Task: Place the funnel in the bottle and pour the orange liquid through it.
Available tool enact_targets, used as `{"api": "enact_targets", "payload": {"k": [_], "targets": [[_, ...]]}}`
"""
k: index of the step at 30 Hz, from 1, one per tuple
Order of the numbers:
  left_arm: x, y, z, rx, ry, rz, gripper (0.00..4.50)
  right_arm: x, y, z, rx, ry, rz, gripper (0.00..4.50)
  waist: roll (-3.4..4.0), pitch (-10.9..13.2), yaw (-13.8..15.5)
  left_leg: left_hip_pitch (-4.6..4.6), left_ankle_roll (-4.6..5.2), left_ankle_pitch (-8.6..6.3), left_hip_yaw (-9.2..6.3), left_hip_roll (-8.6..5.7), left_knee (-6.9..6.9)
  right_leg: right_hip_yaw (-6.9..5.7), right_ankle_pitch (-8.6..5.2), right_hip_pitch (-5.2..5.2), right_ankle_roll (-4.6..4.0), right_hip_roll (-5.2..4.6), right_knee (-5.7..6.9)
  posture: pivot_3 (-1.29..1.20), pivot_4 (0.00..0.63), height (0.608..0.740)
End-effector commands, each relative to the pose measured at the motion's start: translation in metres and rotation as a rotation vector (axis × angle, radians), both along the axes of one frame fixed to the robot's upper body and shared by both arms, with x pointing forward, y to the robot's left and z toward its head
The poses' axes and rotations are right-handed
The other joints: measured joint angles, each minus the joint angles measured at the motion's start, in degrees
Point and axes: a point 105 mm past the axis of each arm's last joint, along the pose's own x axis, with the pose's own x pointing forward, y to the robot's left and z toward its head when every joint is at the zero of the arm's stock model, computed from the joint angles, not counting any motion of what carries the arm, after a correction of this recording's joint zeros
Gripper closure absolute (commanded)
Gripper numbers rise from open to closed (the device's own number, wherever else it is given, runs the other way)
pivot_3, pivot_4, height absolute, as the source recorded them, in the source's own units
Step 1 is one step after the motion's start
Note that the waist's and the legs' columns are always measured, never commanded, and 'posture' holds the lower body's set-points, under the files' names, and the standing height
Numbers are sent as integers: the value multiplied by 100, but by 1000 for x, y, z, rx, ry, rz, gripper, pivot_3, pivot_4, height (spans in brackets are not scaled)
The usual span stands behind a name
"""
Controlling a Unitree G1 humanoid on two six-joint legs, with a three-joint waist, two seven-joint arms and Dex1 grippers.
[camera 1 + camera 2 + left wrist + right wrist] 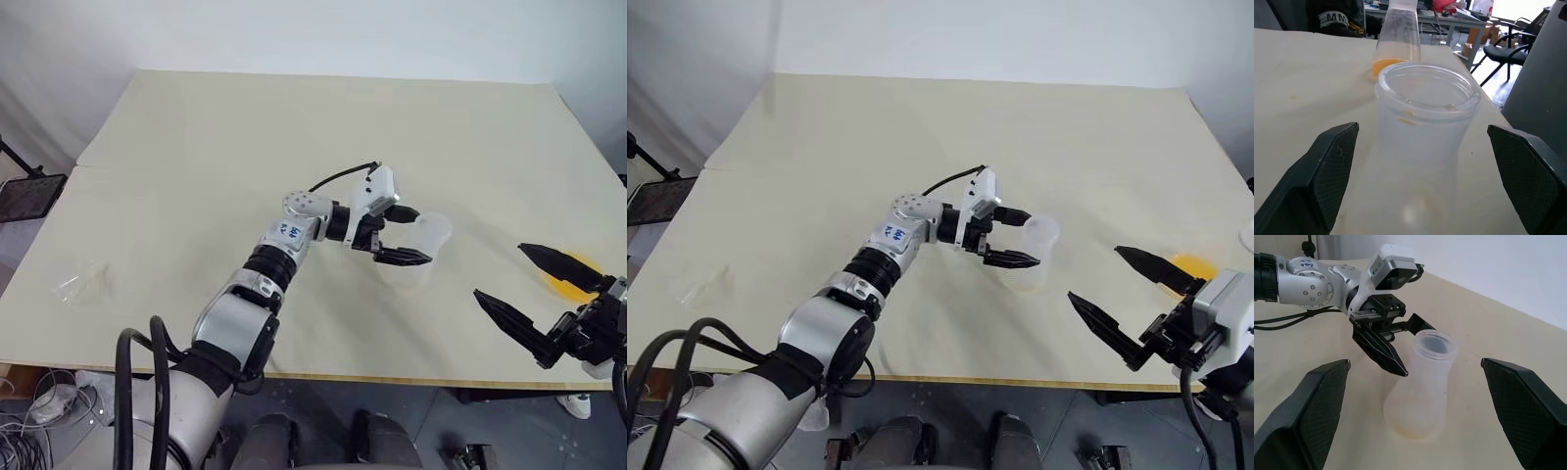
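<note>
I have the left gripper point(400, 235) with its fingers spread wide on either side of the bottle's point(415, 253) neck, one finger each side with a gap to the plastic, and the bottle stands upright on the table point(245, 147). My right gripper point(537, 291) hangs over the right side of the table with its fingers wide apart and empty, the orange liquid point(571, 275) just beyond its far fingertip. The funnel point(82, 284) lies well away, near the table's left edge, with open tabletop between.
</note>
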Motion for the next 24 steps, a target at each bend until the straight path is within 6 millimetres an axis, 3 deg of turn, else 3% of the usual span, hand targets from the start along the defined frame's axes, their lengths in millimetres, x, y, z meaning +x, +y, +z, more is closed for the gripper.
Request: {"api": "enact_targets", "payload": {"k": [1,8,22,24], "targets": [[0,7,24,-45,-53,-29,21,-4,-5,11,-25,-40,-23,0,0,0,-4,0,0,0,0,0,0,0,0,0,0,0,0,0,150,740],[4,35,46,-62,-109,-18,21,-5,-9,9,-29,-17,-22,0,0,0,-14,1,0,0,-3,1,0,0,0,-1,0,0,5,0,150,740],[1,78,119,-248,-256,66,21,-4,-28,-18,44,89,-31,0,1,-1,-21,3,-1,0,-17,2,5,2,0,0,0,-1,10,0,150,740],[6,95,134,-252,-309,130,21,-2,-30,-21,39,99,-21,0,1,0,-30,4,-1,0,-17,2,6,3,0,0,0,-1,10,0,150,740]]}}
